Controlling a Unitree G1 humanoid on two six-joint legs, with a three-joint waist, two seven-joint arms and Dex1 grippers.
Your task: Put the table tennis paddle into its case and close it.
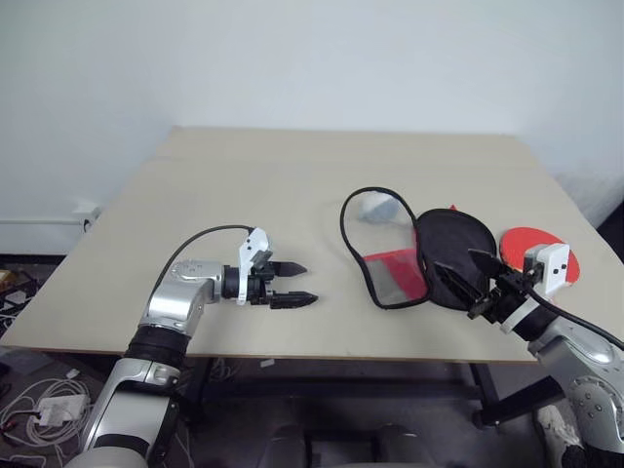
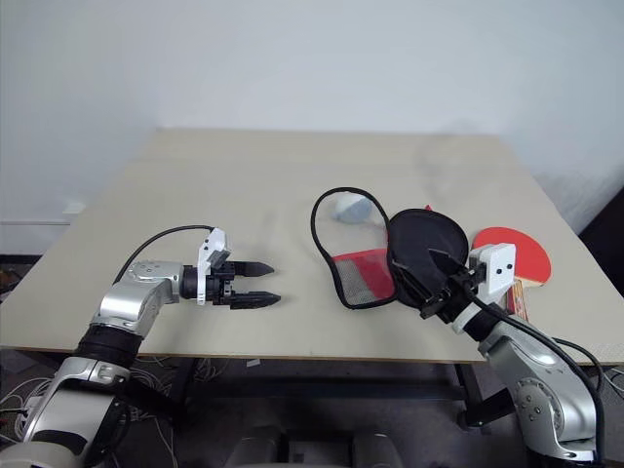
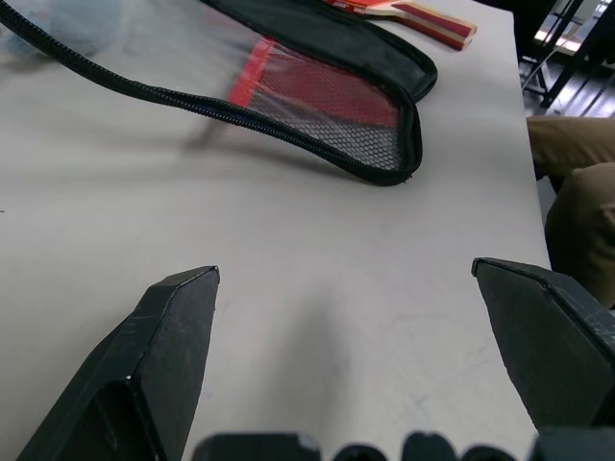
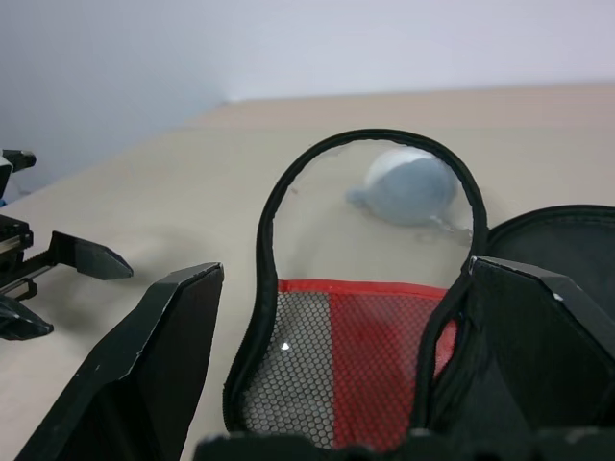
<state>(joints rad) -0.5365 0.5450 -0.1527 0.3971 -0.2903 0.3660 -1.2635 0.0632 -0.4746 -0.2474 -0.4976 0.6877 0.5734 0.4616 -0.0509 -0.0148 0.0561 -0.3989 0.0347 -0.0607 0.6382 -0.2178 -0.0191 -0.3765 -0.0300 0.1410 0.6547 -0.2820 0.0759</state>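
Head view: the case [image 1: 419, 255] is lying unzipped on the tabletop [image 1: 273, 195], mesh flap spread beside its black half; the table tennis paddle [image 2: 514, 252] is resting just past it, outside. The left gripper [image 1: 292, 284] is hovering well apart, jaws apart, empty.

Left wrist: jaws standing wide over bare tabletop.

Right wrist: the right gripper [image 4: 346, 365] is facing the case, jaws apart, gripping nothing.
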